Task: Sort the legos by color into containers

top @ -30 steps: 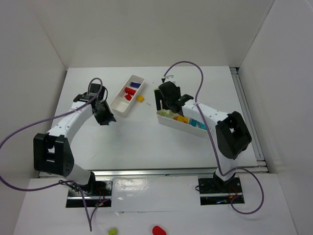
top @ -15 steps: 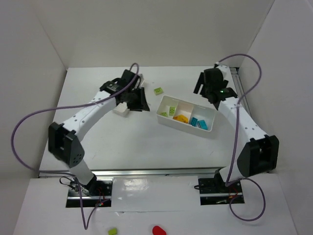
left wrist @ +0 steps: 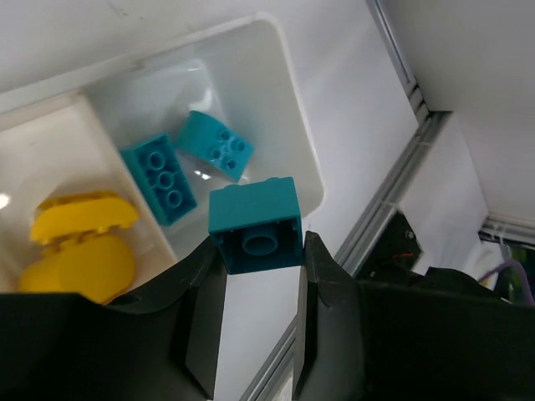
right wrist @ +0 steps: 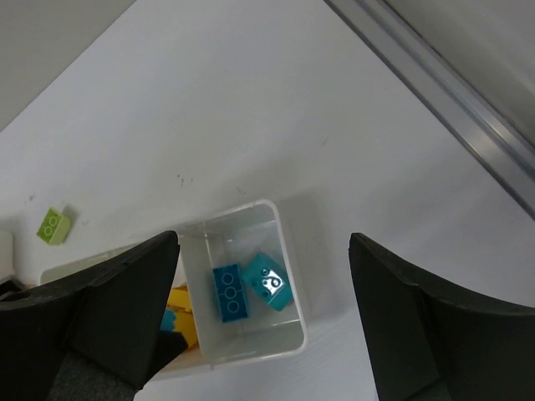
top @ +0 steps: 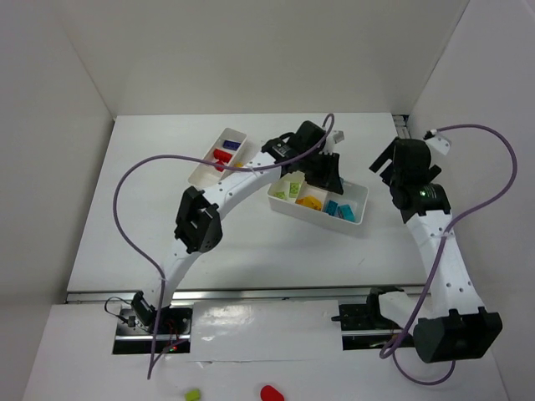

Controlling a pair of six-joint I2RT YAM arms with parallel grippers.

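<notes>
My left gripper [left wrist: 257,266] is clamped on a cyan brick [left wrist: 255,224], just over the corner of the near tray [left wrist: 288,100]. Its end compartment already has two cyan bricks [left wrist: 159,180], with yellow pieces [left wrist: 79,255] next door. My right gripper [right wrist: 263,280] hangs empty, jaws apart. The far tray [top: 203,177] holds red and blue. I'd call it nearly done: this drop is left, plus a loose green brick [right wrist: 53,225] and a yellow one on the table [right wrist: 251,100].

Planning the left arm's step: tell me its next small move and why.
Probably nudge the left pincer slightly inward over the end compartment, then open it. It grips a cyan brick that hangs by that compartment's rim, and two cyan legos lie inside, so the colour matches.
</notes>
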